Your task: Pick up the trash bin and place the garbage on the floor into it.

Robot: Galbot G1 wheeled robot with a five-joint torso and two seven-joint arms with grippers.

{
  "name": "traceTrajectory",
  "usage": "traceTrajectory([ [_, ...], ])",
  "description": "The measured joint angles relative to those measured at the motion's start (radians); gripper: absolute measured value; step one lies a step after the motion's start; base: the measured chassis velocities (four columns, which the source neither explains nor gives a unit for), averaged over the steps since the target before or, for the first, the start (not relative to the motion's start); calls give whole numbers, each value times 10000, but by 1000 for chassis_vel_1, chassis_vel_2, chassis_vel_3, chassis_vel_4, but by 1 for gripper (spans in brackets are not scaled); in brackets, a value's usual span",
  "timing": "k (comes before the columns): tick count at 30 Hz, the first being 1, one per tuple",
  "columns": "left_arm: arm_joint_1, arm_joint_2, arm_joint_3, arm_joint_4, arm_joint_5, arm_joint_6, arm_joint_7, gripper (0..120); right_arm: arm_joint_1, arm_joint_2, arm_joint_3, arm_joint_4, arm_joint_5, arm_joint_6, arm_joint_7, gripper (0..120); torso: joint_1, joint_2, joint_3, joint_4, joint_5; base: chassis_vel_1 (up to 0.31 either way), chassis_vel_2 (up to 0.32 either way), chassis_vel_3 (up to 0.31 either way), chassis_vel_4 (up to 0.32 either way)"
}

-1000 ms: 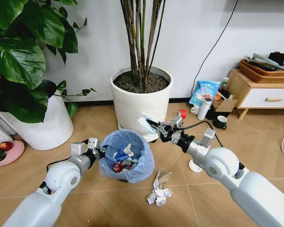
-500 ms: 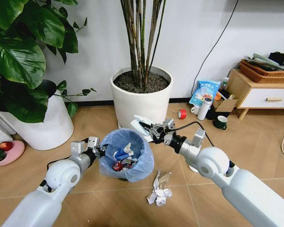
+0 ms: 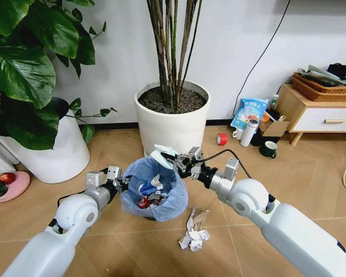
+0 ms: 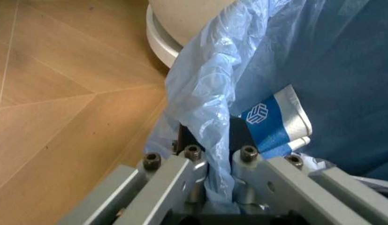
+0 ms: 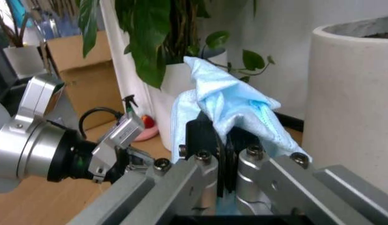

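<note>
From the head camera I look forward and down over both arms onto the herringbone floor point(image 3: 121, 231), with the trash bin point(image 3: 154, 190) mid-frame between the left gripper point(image 3: 122, 184) and right gripper point(image 3: 172, 159). My left wrist camera sits right behind its fingers point(image 4: 187, 178), pressed close against the bin's blue liner point(image 4: 206, 93). My right wrist camera looks along its own fingers point(image 5: 203, 140) past the face mask point(image 5: 234, 105) toward the left gripper point(image 5: 122, 136). The head and left wrist views share the bin.
</note>
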Motion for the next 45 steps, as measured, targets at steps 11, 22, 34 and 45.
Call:
traceTrajectory([
  [11,-95,-63,-1,86,1,0,8,0,404,129,-639,-233,-57,-247,146,28,0,0,0,0,0,0,0,0,0],
  [22,-149,-92,-1,113,3,-5,33,0,597,137,-801,-284,-96,-168,160,68,0,0,0,0,1,0,0,0,0],
  [34,-128,-149,-46,116,39,-31,77,0,1009,128,-1008,-529,-182,-31,124,100,0,0,0,0,0,0,0,0,0],
  [45,-50,-98,-301,173,43,-39,101,0,-29,-356,937,-256,-178,-120,362,100,0,0,0,3,1,0,0,0,0],
])
